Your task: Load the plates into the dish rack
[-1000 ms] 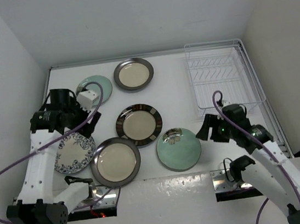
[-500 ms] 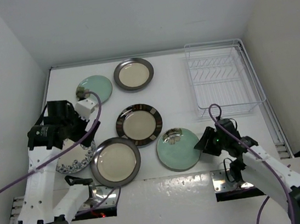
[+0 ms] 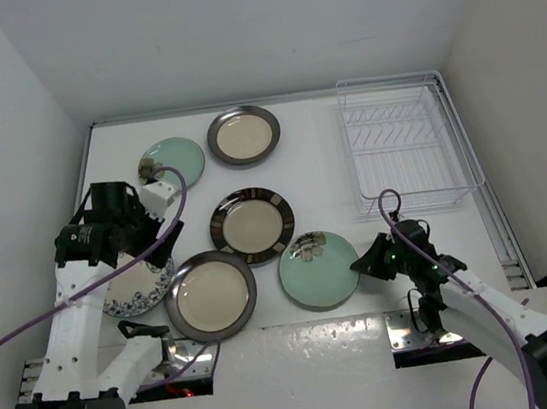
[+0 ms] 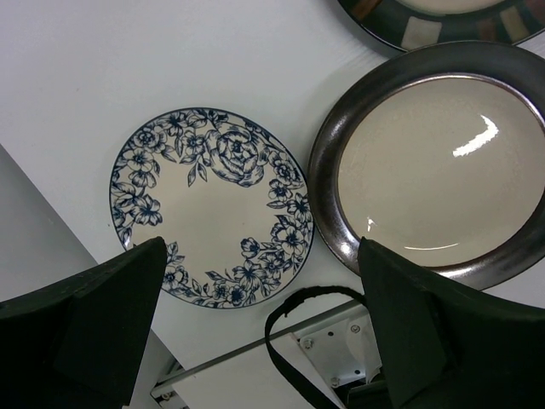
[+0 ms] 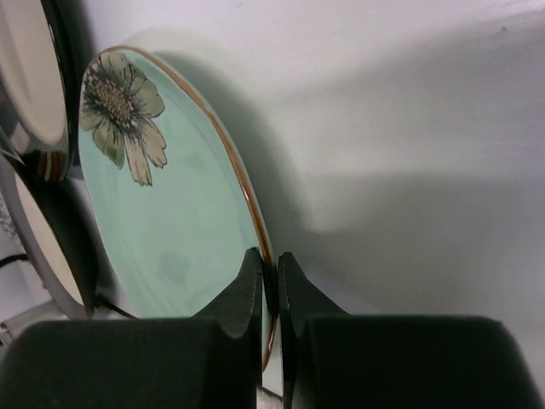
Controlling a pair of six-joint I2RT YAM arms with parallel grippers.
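The right fingers pinch the 3 o'clock rim of a round mint-green ceramic plate with a dark flower, which sits on the white worktop at 7 o'clock from the clear wire dish rack. The left fingers are spread wide above a round white plate with blue flowers.

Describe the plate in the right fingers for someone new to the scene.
From the dish rack at far right, come toward the near edge. The mint-green plate there, unlike its far-left twin, has its rim pinched in the right gripper's fingers.
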